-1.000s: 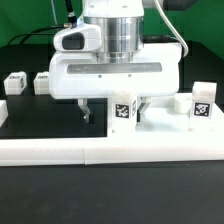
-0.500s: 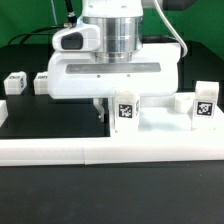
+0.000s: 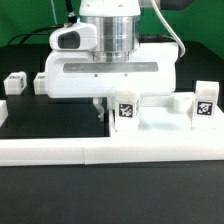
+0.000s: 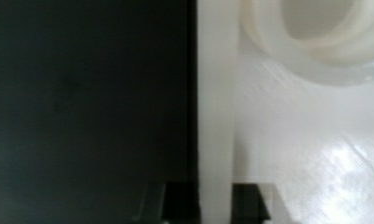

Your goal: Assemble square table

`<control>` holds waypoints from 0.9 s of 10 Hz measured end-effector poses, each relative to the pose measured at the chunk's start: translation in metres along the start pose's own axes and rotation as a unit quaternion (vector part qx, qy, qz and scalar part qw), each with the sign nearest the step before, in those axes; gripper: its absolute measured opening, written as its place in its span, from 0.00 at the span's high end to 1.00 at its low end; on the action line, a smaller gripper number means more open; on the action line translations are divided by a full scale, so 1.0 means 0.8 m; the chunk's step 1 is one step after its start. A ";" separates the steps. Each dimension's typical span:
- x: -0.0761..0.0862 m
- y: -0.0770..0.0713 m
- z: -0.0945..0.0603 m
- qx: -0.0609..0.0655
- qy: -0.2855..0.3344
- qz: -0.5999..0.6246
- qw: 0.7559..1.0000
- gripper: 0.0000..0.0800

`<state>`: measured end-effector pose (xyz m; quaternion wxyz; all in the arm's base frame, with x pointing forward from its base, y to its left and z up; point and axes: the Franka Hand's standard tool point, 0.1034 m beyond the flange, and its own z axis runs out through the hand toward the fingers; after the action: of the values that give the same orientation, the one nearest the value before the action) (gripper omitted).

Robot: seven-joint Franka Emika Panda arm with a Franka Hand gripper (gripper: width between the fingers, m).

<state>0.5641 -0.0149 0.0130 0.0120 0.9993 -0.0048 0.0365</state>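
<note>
Square table (image 3: 165, 122) parts are smooth white plastic. Two short leg posts (image 3: 14, 83) lie at the exterior view's left. At centre, the gripper (image 4: 214, 204) clenches the raised rim of the slab (image 4: 308, 140), with one finger hidden behind a tagged post (image 3: 125, 110). The slab extends right, and its round corner hole (image 4: 317, 35) is cropped in the wrist view.

White square tabletop (image 3: 160, 126) flat on counter (image 3: 50, 122), rim edge pinched in claw (image 3: 103, 110); tagged leg post (image 3: 125, 110) upright just beside claw.
</note>
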 end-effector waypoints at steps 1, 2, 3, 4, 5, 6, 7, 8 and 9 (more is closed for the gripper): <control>0.000 0.000 0.000 0.000 0.000 0.000 1.000 0.93; 0.000 0.000 0.000 0.000 0.000 0.000 1.000 0.93; 0.000 0.000 0.000 0.000 0.000 0.000 1.000 0.92; -0.001 0.002 0.000 0.000 0.000 -0.008 1.000 0.92; -0.008 0.013 -0.002 -0.001 0.002 -0.035 0.999 0.92; -0.018 0.025 -0.002 -0.001 -0.001 -0.041 0.999 0.92; -0.023 0.034 0.000 0.000 -0.003 -0.056 0.998 0.92; -0.022 0.037 0.000 0.002 0.000 -0.081 0.997 0.92; -0.021 0.038 0.000 0.001 0.000 -0.108 0.994 0.92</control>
<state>0.5471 -0.0448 0.0126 0.0150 0.9939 0.1033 0.0350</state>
